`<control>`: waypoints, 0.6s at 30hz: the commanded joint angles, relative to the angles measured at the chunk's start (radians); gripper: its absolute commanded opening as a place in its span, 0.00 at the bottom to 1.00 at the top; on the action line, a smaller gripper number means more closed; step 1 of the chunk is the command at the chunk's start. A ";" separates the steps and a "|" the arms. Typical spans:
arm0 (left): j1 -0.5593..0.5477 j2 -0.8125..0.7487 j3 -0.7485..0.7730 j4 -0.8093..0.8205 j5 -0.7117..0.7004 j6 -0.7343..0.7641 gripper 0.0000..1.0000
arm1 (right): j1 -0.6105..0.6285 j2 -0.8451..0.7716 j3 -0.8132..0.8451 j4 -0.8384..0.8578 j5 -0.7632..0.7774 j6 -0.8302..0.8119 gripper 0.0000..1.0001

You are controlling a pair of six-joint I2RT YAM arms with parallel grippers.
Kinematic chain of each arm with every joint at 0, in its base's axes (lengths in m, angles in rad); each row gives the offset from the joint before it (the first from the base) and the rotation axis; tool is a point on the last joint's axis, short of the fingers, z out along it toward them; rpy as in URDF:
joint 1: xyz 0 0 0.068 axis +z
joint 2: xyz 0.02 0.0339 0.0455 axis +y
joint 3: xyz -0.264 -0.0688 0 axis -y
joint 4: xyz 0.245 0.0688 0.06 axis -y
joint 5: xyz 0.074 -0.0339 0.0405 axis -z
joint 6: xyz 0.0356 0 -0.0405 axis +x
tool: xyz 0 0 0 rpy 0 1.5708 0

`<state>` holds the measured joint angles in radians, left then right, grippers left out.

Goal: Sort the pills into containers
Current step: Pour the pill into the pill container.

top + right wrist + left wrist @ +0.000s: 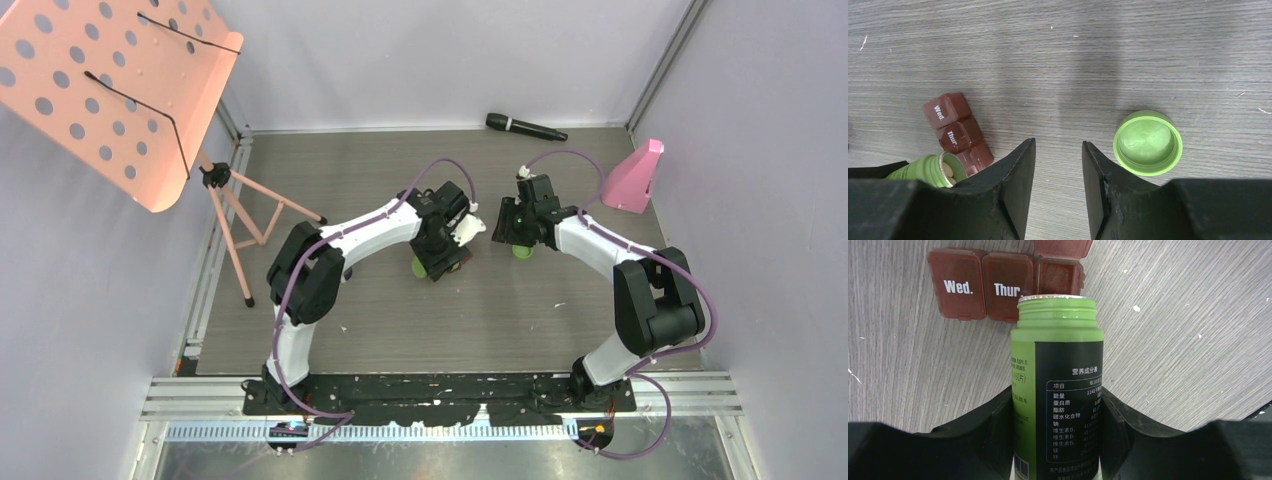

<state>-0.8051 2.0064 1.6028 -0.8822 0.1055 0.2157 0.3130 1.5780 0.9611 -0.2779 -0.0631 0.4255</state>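
Left wrist: bottle [1058,340], uncapped, labelled 营养成分表, is clamped in left hand [1057,401]; case [983,287] lids are marked "Wed." and "Thur."; right hand [1058,150] is held apart, empty.

Bottle [1058,365] base cut off; case [955,285] partly hidden.

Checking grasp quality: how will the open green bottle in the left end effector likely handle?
The green bottle looks like rigid plastic, so the left end effector clamped on its body probably won't crush it. Its glossy label may slip. With the cap off and pills at the mouth, tilting likely spills them.
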 commanded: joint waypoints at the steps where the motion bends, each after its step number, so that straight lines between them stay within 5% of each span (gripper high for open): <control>1: -0.006 0.004 0.044 -0.026 0.005 -0.010 0.00 | 0.000 0.004 0.002 0.020 0.001 0.012 0.46; 18: -0.005 0.030 0.096 -0.068 -0.011 -0.023 0.00 | -0.001 0.008 0.002 0.019 0.002 0.013 0.46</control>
<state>-0.8051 2.0331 1.6451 -0.9195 0.1013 0.2077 0.3130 1.5784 0.9611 -0.2779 -0.0631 0.4255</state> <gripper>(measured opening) 0.534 0.461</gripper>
